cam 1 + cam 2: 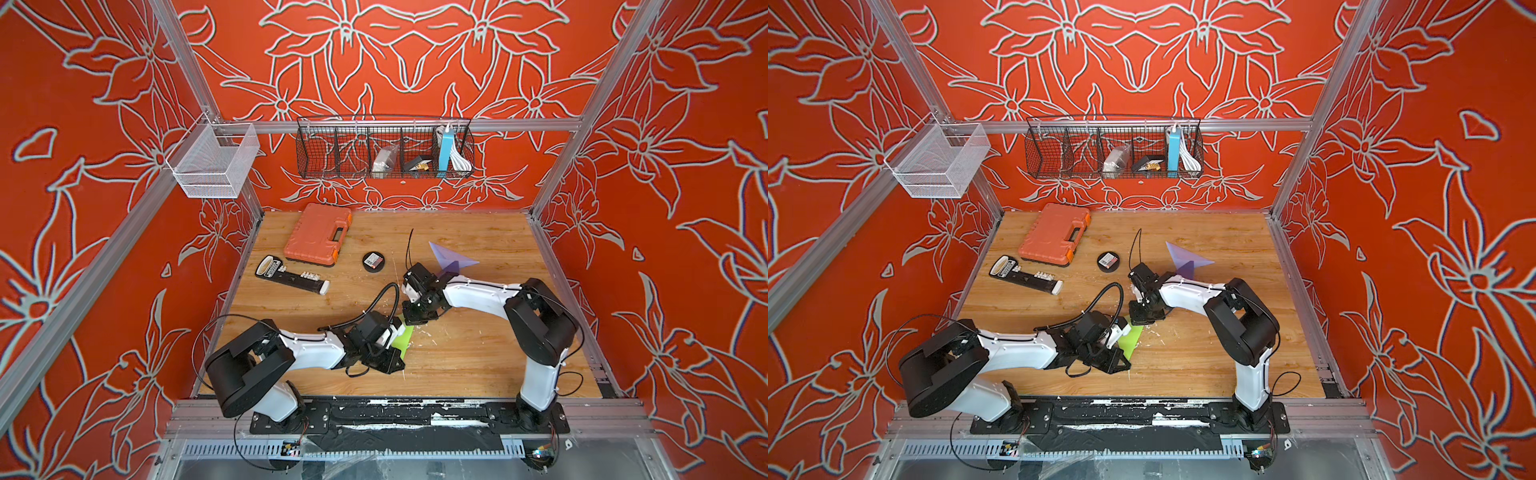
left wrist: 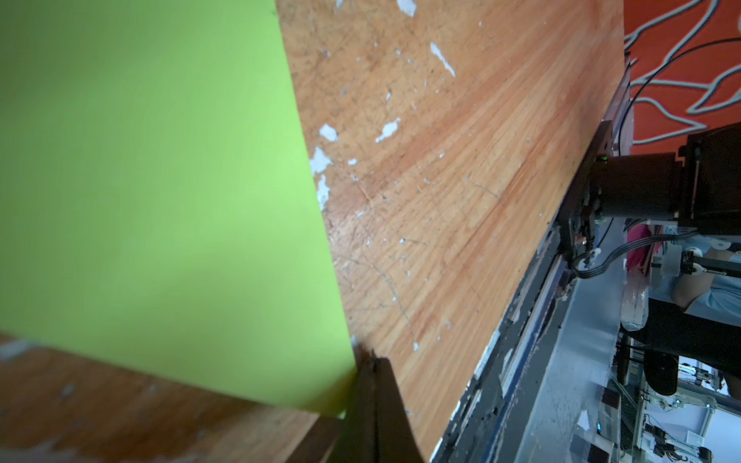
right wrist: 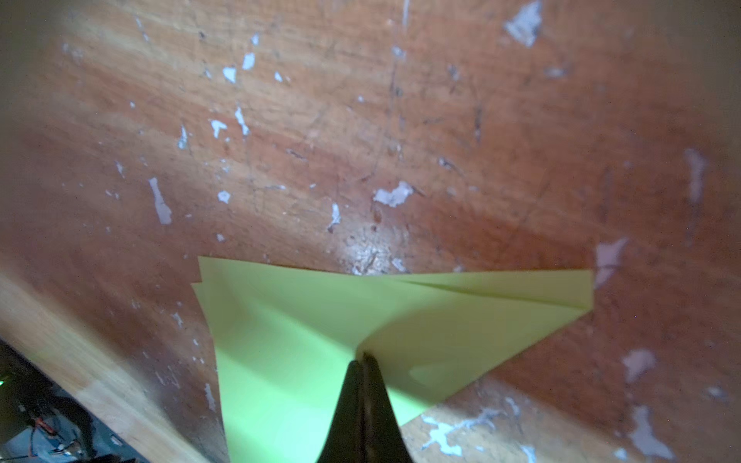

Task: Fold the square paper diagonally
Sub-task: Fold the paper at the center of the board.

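Note:
The square paper (image 1: 406,338) is lime green and lies near the middle front of the wooden table, mostly hidden under both wrists in both top views (image 1: 1132,341). In the right wrist view the paper (image 3: 304,316) is doubled over, two layers showing along its far edge. My right gripper (image 3: 363,354) is shut, pinching the curled upper layer. My left gripper (image 2: 373,358) is shut on a corner of the paper (image 2: 160,180), which rises slightly off the wood there. From above, the right gripper (image 1: 406,319) is at the paper's far end and the left gripper (image 1: 402,362) at its near end.
A folded purple paper (image 1: 451,259) lies behind the right wrist. An orange tool case (image 1: 318,235), a round black tin (image 1: 373,262) and a black bit holder (image 1: 291,276) sit at the back left. Wire baskets (image 1: 384,149) hang on the rear wall. The table's front edge (image 2: 521,304) is close.

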You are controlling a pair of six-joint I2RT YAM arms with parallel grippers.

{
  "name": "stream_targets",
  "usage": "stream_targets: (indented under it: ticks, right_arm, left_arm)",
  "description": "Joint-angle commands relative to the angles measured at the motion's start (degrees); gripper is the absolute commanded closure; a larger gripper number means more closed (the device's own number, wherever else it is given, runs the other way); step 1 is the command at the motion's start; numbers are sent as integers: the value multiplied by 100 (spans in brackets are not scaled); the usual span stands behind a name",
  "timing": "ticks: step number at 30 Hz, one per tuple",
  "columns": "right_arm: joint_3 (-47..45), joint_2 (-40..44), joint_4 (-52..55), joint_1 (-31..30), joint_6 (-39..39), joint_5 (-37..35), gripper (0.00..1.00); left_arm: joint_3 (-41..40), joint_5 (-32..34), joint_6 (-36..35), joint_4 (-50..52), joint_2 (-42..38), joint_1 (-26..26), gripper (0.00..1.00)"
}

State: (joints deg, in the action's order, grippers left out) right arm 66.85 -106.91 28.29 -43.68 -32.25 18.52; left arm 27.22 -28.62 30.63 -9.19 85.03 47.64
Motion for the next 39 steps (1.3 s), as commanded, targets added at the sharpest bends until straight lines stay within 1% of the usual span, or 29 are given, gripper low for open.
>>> stream_targets:
  ticks: [1,5,10,14,17,20,26,28,31,35,39]
  right_arm:
    - [97,337,340,-8,683,99,100]
    - [270,561,782,-7,965,217,100]
    - [285,733,1019,-2,1114,213,100]
    - [336,691,1290,-5,1671,321,100]
    - [368,617,1397,2,2070,457,100]
    - [439,473,1478,9,2316,522,100]
    - [504,257,1494,24,2462,694,100]
    - [513,216,1490,33,2484,785,100]
    - [488,189,1462,42,2513,889,100]
    - [428,146,1406,43,2480,990,100]
    - [314,131,1239,40,2309,1097,100]
  left_arm:
    - [-52,103,55,524,174,45,100]
    - [-34,102,74,578,6,44,100]
    - [71,381,185,1060,-769,48,100]
    - [230,553,350,1447,-1402,35,100]
    - [484,631,317,1747,-1503,27,99]
    - [650,682,307,1781,-1299,10,99]
    - [920,566,234,1512,-354,-42,100]
    - [976,613,167,1420,-146,-55,100]
    - [1055,690,54,1360,39,-122,100]
    - [1093,591,13,1226,197,-180,100]
    - [1080,608,-18,1146,309,-192,100]
